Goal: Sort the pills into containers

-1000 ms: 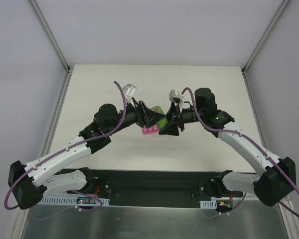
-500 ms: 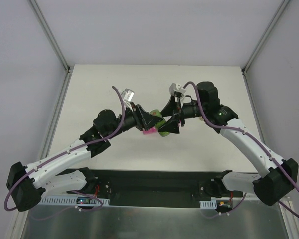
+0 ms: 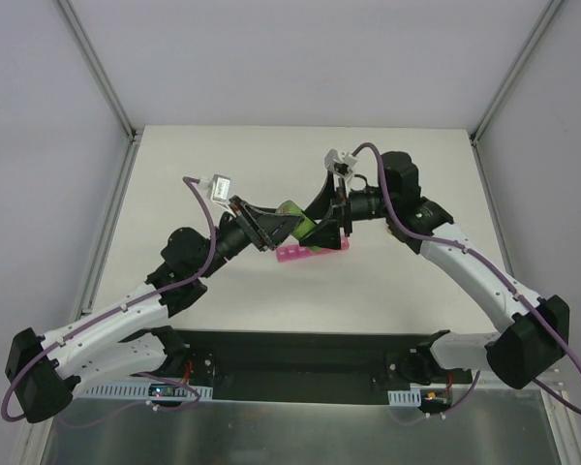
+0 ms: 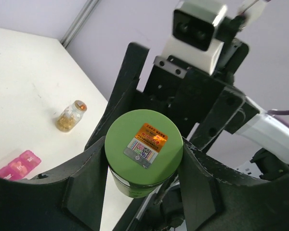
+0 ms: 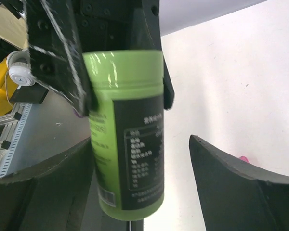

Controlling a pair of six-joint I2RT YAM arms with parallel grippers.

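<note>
A green pill bottle (image 4: 143, 151) with a black label (image 5: 137, 144) hangs above the table, held between the two arms. My left gripper (image 4: 143, 179) is shut on its lidded end, one finger on each side. My right gripper (image 5: 142, 187) is open around the bottle's body, with a clear gap to its right finger (image 5: 241, 187). In the top view the bottle (image 3: 292, 210) sits between the left gripper (image 3: 281, 226) and the right gripper (image 3: 317, 231). The pink containers (image 3: 311, 254) lie on the table just below them, also in the left wrist view (image 4: 17, 166).
A small glass vial (image 4: 70, 117) of yellowish pills lies on the white table (image 3: 416, 174) near the pink strip. It shows clearly only in the left wrist view. Metal frame posts (image 3: 126, 136) stand at the table's far corners.
The left gripper has closed on the bottle and drawn back to the left. The right gripper's jaws have spread off the bottle. More of the pink strip now shows.
</note>
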